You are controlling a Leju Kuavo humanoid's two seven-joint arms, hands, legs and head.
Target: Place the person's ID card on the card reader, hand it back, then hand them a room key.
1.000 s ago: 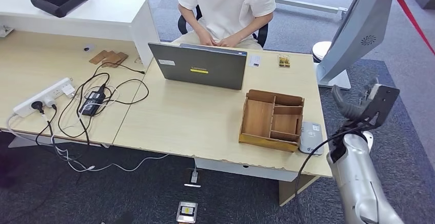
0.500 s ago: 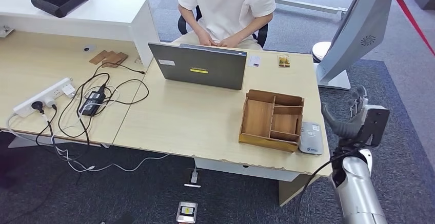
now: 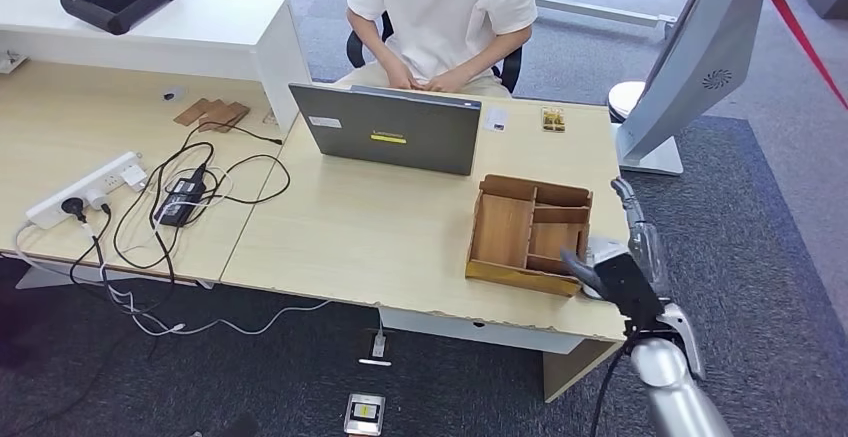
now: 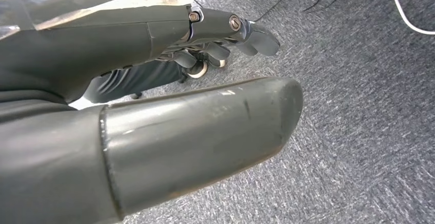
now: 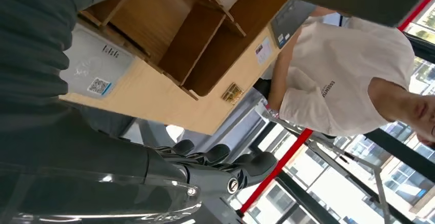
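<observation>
My right hand [image 3: 626, 273] hovers at the desk's front right corner, partly covering the grey card reader [image 3: 604, 250]. Its fingers are spread and nothing is in it. In the right wrist view the right hand [image 5: 169, 170] reaches past the reader [image 5: 95, 67], which has a QR label. A white card [image 3: 496, 118] and a gold card [image 3: 553, 119] lie at the desk's far edge, in front of the seated person [image 3: 445, 12]. My left hand [image 4: 169, 34] hangs over grey carpet, fingers straight, holding nothing.
A wooden organizer box [image 3: 530, 232] sits just left of the reader. An open laptop [image 3: 390, 127] stands before the person. A power strip [image 3: 90, 187] and tangled cables lie on the left desk. A grey kiosk stand [image 3: 690, 57] rises at the right.
My right arm has dropped and swung left, from beside the desk to over the card reader at the front right corner. The person and the cards have not moved.
</observation>
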